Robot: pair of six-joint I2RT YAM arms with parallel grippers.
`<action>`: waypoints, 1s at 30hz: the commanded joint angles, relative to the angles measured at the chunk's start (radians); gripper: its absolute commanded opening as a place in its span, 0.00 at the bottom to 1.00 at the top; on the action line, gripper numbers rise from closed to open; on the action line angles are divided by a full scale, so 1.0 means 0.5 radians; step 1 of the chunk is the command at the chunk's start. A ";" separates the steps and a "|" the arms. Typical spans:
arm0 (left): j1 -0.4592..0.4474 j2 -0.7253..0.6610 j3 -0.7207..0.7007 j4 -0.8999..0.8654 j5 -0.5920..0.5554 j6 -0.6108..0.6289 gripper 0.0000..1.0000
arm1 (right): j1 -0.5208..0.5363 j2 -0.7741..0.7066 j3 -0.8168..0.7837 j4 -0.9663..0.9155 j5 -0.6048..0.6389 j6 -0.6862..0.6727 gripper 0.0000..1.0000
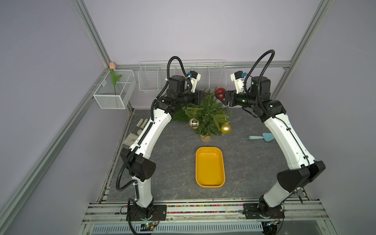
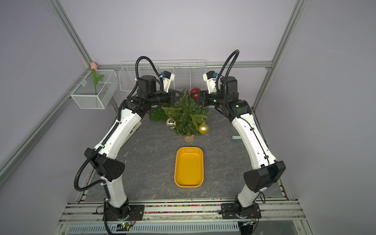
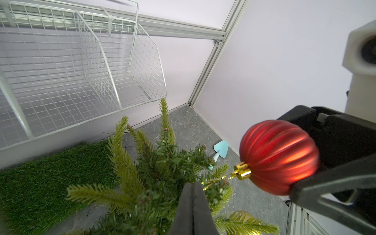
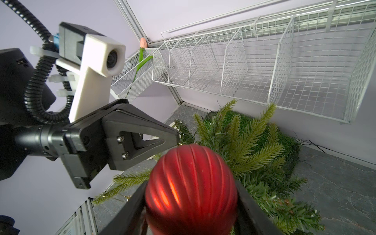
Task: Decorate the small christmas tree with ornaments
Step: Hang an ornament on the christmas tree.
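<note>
Now my right fingers (image 4: pixel 252 209) clamp the red ornament (image 1: pixel 220 92) just right of the small christmas tree (image 1: pixel 207 118) tip, its gold string (image 3: pixel 215 180) running left to my left fingers (image 3: pixel 192 207), which are pressed shut at the string's end, nearer the treetop.

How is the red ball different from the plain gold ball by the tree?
The red ball has ribs all around it; the plain gold ball looks smooth. The red ball is pinched in the right gripper, up beside the top of the tree; the gold ball hangs from a low branch with nothing holding it. The red ball sits high; the gold ball hangs near the table. Both are round tree ornaments.
</note>
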 commanded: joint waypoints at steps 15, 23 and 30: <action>0.001 -0.093 -0.025 0.040 -0.046 -0.023 0.00 | 0.013 0.062 0.057 0.066 -0.056 0.031 0.47; 0.001 -0.094 -0.021 0.062 -0.033 -0.033 0.00 | 0.010 0.056 0.074 0.092 -0.048 0.039 0.47; 0.000 -0.103 -0.034 0.077 -0.018 -0.043 0.00 | 0.013 0.053 0.066 0.078 -0.054 0.032 0.47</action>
